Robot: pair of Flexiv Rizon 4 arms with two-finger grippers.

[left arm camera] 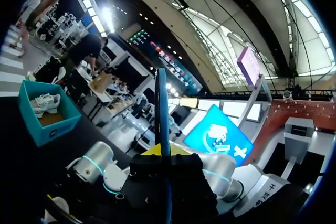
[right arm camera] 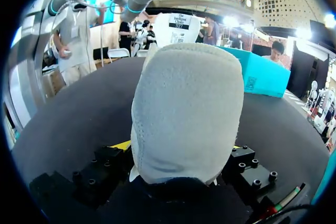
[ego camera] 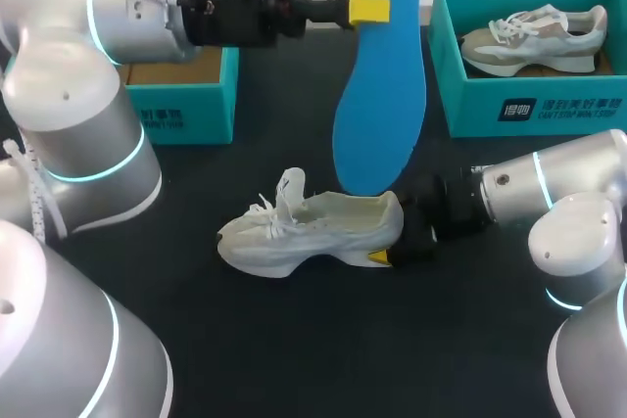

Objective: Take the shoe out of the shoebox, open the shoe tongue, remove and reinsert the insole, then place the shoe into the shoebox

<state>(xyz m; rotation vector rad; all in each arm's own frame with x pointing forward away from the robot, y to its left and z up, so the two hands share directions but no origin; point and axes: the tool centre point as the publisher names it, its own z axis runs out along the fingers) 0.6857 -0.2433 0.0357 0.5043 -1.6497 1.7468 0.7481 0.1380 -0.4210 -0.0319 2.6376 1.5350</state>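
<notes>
One black table [ego camera: 323,340] carries the whole scene. Two teal boxes stand at its far side, well apart. The left shoebox [ego camera: 186,110] shows a bare brown floor where it is not hidden by the arm. The right shoebox [ego camera: 549,110] holds a grey-and-white second shoe [ego camera: 534,38].

Between the boxes hangs the blue insole [ego camera: 382,95], upright, its lower end in the air well above the shoe.

The white shoe [ego camera: 313,232] lies on the table near the middle, outside both boxes, toe toward the left arm and tongue [ego camera: 291,186] lifted upright.

The left gripper [ego camera: 368,9] is clamped on the insole's upper part. In the left wrist view the insole appears edge-on between the fingers. The right gripper [ego camera: 400,242] is closed on the shoe's heel from two sides, and in the right wrist view the heel fills the space between its fingers.

Judged progress: the shoe is out of its box and the tongue is open. The insole is free of the shoe along all its length. Left to do: seat the insole, then set the shoe in a shoebox.
</notes>
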